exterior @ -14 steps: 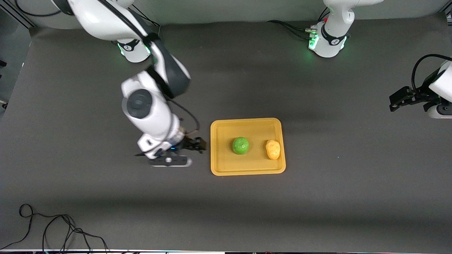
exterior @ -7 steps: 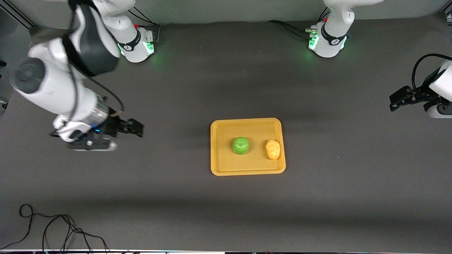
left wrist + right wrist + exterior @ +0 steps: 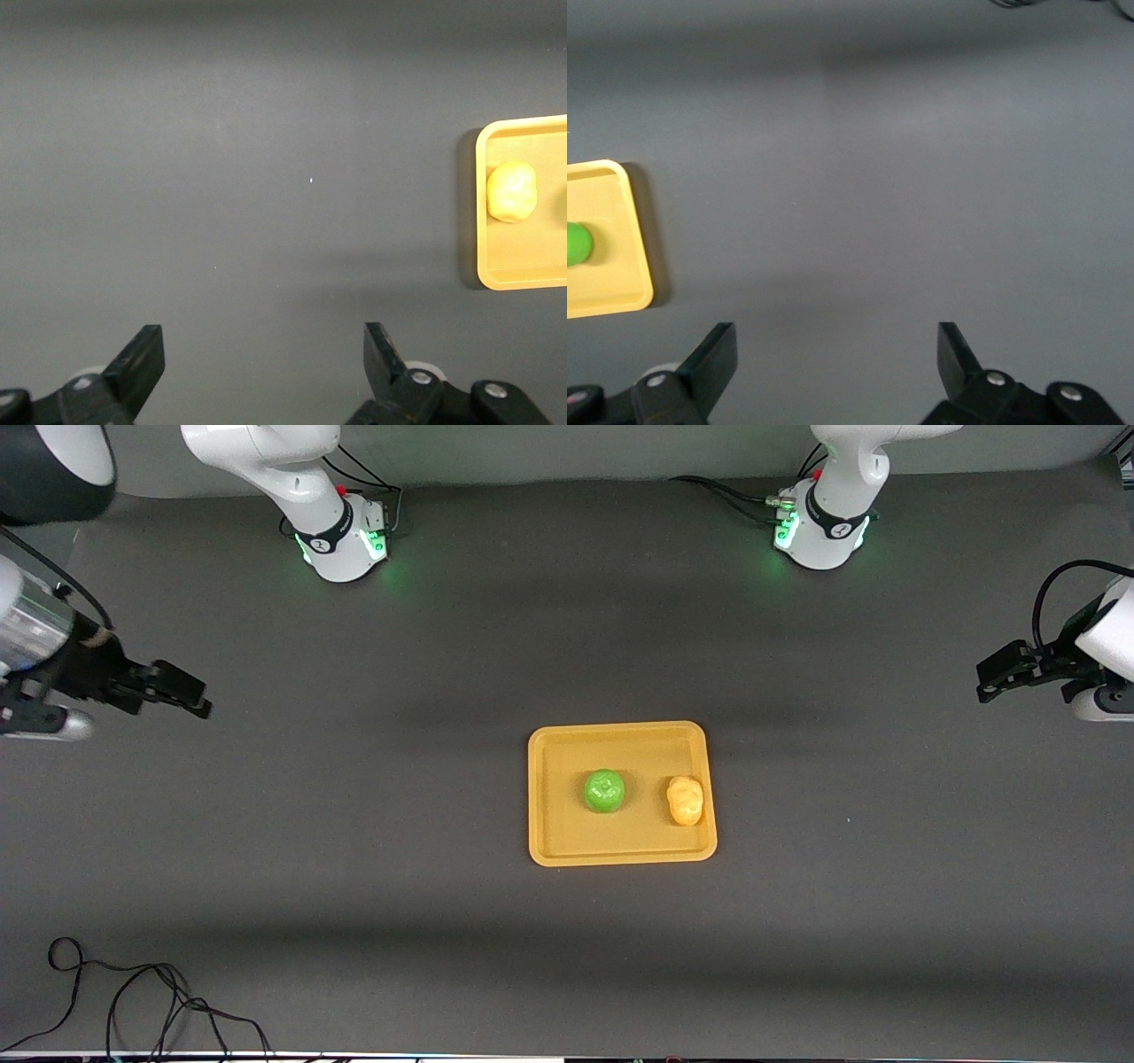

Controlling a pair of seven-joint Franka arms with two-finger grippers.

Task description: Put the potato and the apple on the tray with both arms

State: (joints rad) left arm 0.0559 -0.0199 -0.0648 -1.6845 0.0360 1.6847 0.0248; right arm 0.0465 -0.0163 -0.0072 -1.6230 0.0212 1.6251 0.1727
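Dark grey surface (image 3: pixel 354 921) in the front view carries the tray (image 3: pixel 620 854), long side running between the arms' ends. On it sit the apple (image 3: pixel 604 790) and the potato (image 3: pixel 685 800), long axis pointing toward the camera. Right tool (image 3: pixel 190 695) and left tool (image 3: pixel 990 682) hang over opposite ends. Left wrist view: fingers (image 3: pixel 142 359) spread, empty; potato (image 3: pixel 511 191). Right wrist view: fingers (image 3: pixel 716 356) spread, empty; apple (image 3: pixel 578 243).

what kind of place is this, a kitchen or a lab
Most likely a robotics lab bench, not a kitchen: a dark mat covers the table, two arms stand on green-lit bases, and the tray holds only a toy-like apple and potato. Loose cable lies on the mat.
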